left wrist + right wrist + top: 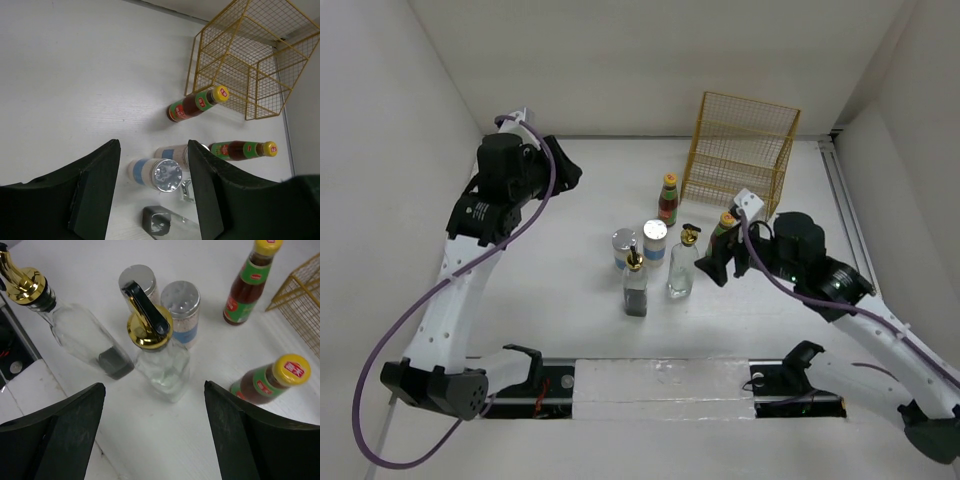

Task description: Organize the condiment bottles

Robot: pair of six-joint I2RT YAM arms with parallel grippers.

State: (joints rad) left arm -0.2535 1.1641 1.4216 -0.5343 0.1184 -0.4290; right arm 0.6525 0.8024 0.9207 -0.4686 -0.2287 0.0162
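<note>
Parted wide, gripping nothing: right gripper (154, 390), raised beside a clear glass bottle (162, 365), with a red bottle (267, 382) close beside one finger. Likewise spread and empty: left gripper (154, 150), raised at far left. Clustered upright mid-table, well apart from it: six condiment bottles (655, 240). Behind them, near the back wall, yellow wire rack (740, 155). Bare white table (570, 230) left of the cluster.

Glass bottles (165, 367) clear, glossy gold spouts (147, 329); shakers (183, 329) w/ shiny silver lids (180, 297); rack (740, 150) yellow wire; table (590, 190) matt white.
</note>
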